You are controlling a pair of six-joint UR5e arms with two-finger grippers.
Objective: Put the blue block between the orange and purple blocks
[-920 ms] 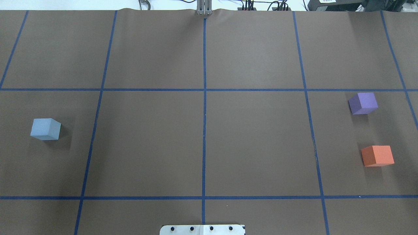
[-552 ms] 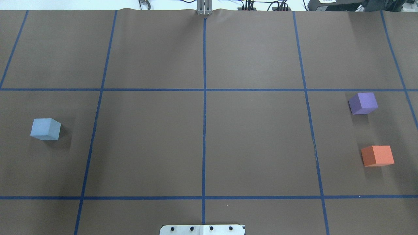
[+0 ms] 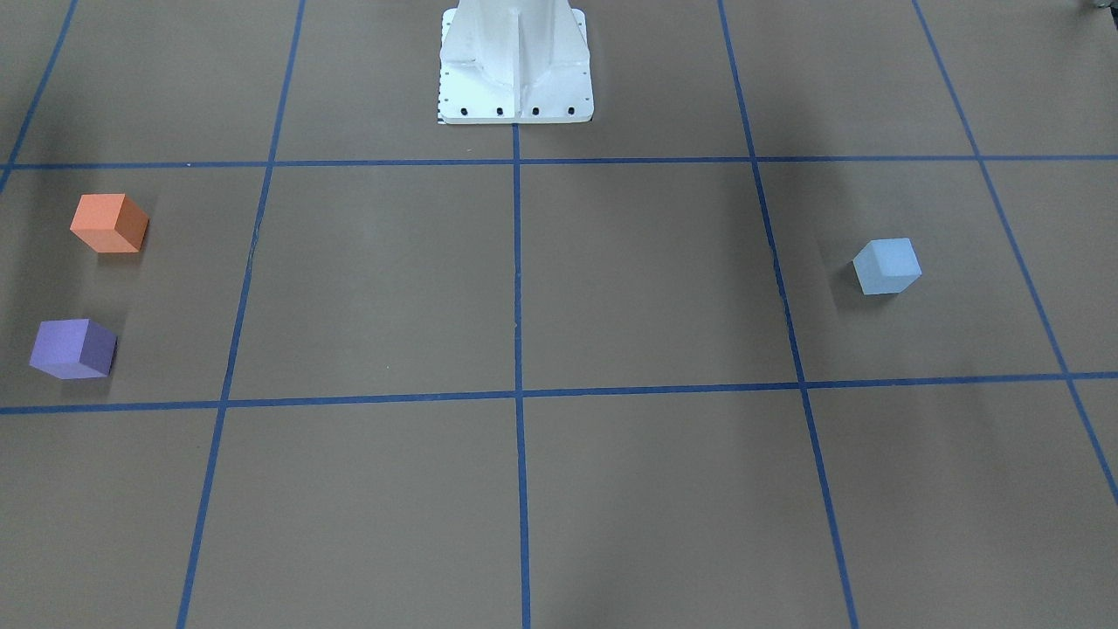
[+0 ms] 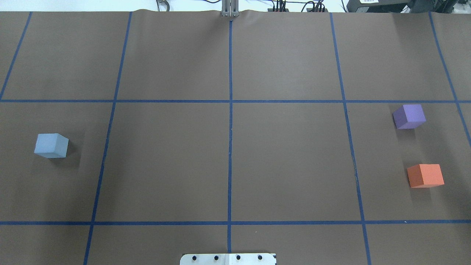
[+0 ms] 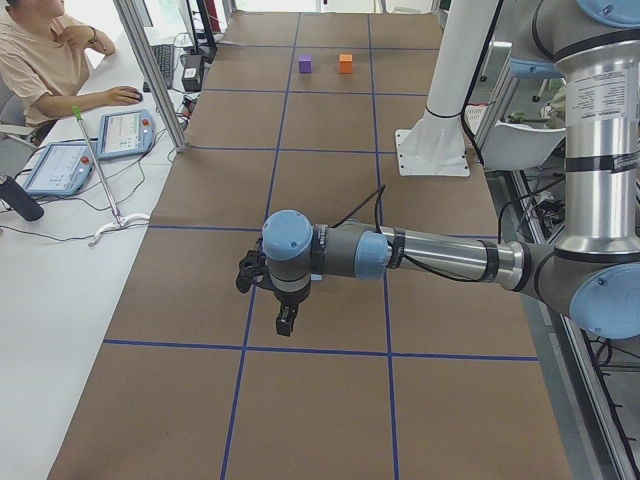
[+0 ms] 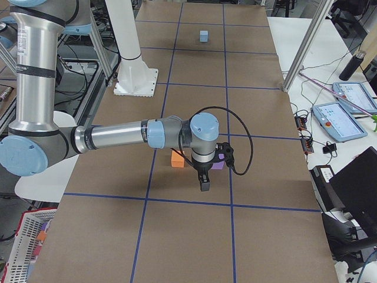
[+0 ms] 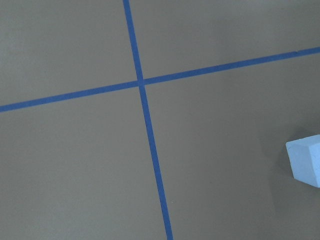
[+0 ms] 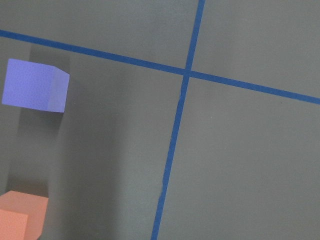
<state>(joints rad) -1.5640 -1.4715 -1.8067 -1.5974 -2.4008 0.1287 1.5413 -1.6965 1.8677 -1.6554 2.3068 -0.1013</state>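
The light blue block (image 4: 51, 145) sits alone on the brown table's left side; it also shows in the front view (image 3: 886, 266) and at the left wrist view's right edge (image 7: 305, 160). The purple block (image 4: 409, 116) and the orange block (image 4: 425, 175) sit at the far right with a gap between them, and both show in the right wrist view (image 8: 34, 86) (image 8: 22, 217). My left gripper (image 5: 285, 320) and right gripper (image 6: 204, 184) show only in the side views, hanging above the table. I cannot tell whether they are open or shut.
The white robot base (image 3: 515, 61) stands at the table's near middle edge. Blue tape lines (image 4: 230, 147) divide the brown cover into squares. An operator (image 5: 50, 60) sits at a side desk with tablets (image 5: 120, 133).
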